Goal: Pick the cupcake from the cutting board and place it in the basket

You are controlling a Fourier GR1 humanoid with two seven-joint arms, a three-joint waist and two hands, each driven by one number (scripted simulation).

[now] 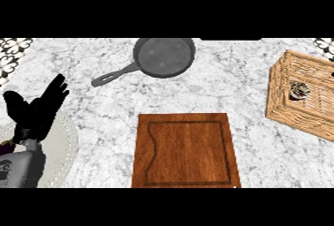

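Resting at the frame's left edge, the left hand [36, 108] is released, fingers straight and pointing up, holding nothing. Bottom center lies the wooden cutting board [186, 150], its top bare. At the right edge, the cupcake [300, 90] sits inside the wicker basket [287, 110]. Upper center holds a grey frying pan [163, 56].

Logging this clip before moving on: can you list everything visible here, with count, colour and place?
cutting board: one, brown wood, bottom centre, nothing on it
pan: one, dark grey, top centre, handle pointing lower left
basket: one, light wicker, right edge
cupcake: one, pale and dark, inside the basket, partly hidden
counter: one, white-grey marble, under everything
left hand: one, black, left edge, open, fingers up, resting
right hand: not in view
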